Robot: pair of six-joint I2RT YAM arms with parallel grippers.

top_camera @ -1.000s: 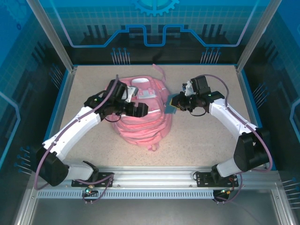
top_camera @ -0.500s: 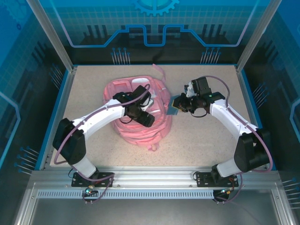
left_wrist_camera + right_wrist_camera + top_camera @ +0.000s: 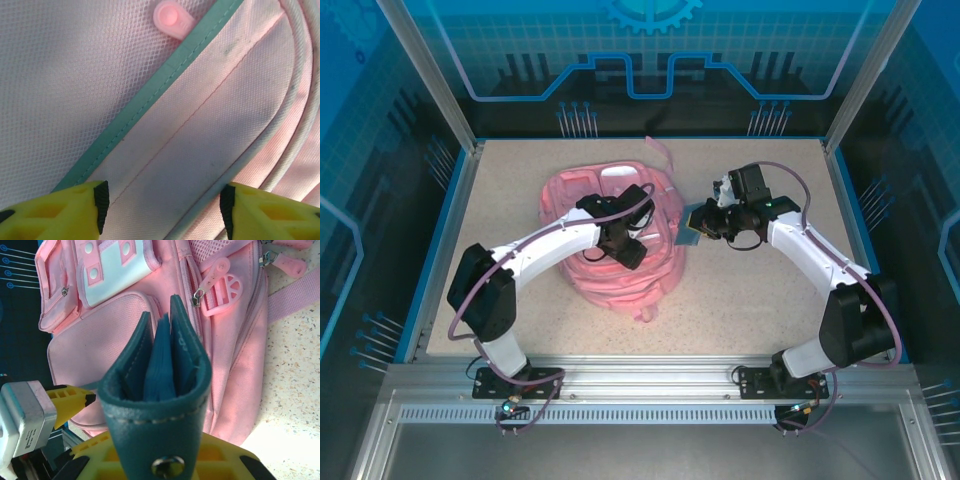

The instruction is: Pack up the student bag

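Note:
The student bag [image 3: 620, 285] is a pink backpack lying flat mid-table. My left gripper [image 3: 632, 252] hovers low over its top. In the left wrist view the jaws [image 3: 164, 207] stand open over pale pink fabric [image 3: 200, 125] with teal trim [image 3: 150, 105] and a piped edge. My right gripper [image 3: 705, 222] is just right of the bag, shut on a teal leather-covered notebook [image 3: 686, 226]. The right wrist view shows that notebook [image 3: 160, 405] end-on, blue pages inside, a snap stud low on its cover, pointing at the bag's zip pockets [image 3: 235, 365]. A yellow left finger [image 3: 70, 402] shows beside it.
The bag lies on a speckled beige tabletop [image 3: 750, 300] walled by blue panels and aluminium posts [image 3: 865, 90]. A pink strap [image 3: 660, 155] trails behind the bag. Bare table lies in front of the bag and along the right side.
My left arm has come down lower over the bag's top, and its jaws have narrowed. The right arm and notebook have barely moved.

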